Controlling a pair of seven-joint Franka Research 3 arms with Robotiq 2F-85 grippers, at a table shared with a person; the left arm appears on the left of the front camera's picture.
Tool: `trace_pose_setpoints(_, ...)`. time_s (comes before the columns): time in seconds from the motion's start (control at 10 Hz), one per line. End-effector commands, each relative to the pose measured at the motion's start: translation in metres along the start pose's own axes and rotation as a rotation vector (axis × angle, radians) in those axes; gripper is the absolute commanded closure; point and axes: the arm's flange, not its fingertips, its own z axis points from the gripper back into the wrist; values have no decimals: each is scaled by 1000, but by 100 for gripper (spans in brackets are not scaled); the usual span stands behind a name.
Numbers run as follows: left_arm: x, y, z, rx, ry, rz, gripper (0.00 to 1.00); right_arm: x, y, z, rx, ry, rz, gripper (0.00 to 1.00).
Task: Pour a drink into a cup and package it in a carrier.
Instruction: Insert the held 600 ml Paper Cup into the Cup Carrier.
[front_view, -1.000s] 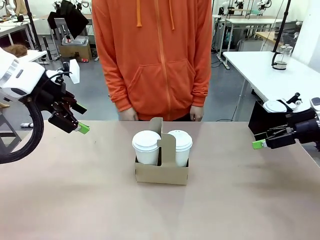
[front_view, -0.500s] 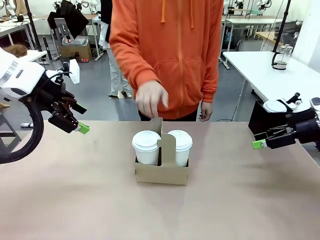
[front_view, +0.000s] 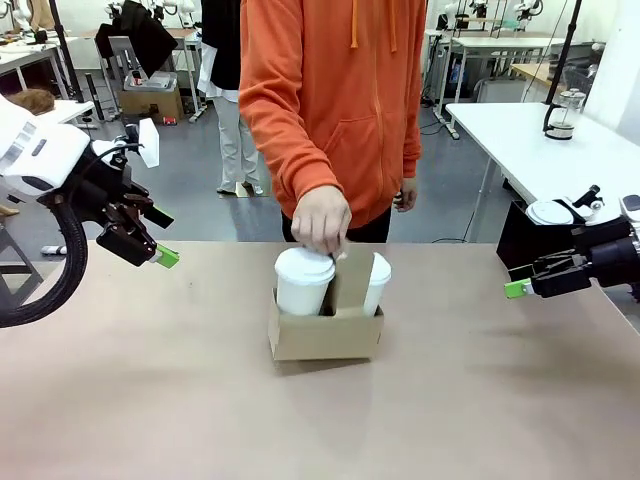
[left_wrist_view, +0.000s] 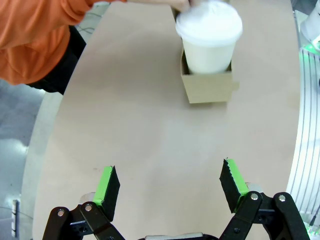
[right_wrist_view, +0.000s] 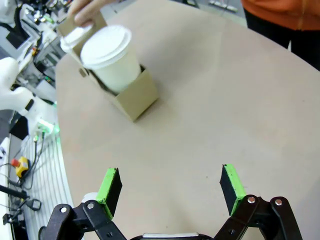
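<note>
A brown cardboard carrier (front_view: 325, 335) stands mid-table with two lidded white cups (front_view: 303, 280) in it. A person's hand (front_view: 321, 220) grips its upright handle tab, and the carrier looks tilted and slightly raised. The left wrist view has the carrier (left_wrist_view: 207, 85) and one cup (left_wrist_view: 209, 37) ahead; the right wrist view has the carrier (right_wrist_view: 132, 97) with a cup (right_wrist_view: 111, 55) and the hand (right_wrist_view: 85, 10) on the tab. My left gripper (front_view: 160, 255) hangs open above the table's left side, and my right gripper (front_view: 520, 288) is open at the right, both empty. The drink cups are in view.
A black box (front_view: 525, 240) with a white lid on it sits behind my right gripper. A glass jug (front_view: 560, 112) stands on another white table at the back right. The person in orange stands at the far edge, centre.
The person stepped right, reached down and took hold of the carrier's handle tab; the carrier has tipped and shifted a little. Both arms stayed still.
</note>
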Motion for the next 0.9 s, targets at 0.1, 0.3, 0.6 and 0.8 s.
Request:
trace_pose_setpoints(0.1,-2,2,0,-13,-25,-17,0,-1,-1,-1,11,-19,16,0)
trace_pose_setpoints(0.3,-2,2,0,-13,-25,-17,0,-1,-1,-1,11,-19,16,0)
trace_pose_setpoints(0.6,-2,2,0,-13,-25,-17,0,-1,-1,-1,11,-19,16,0)
trace_pose_setpoints(0.8,-2,2,0,-13,-25,-17,0,-1,-1,-1,11,-19,16,0)
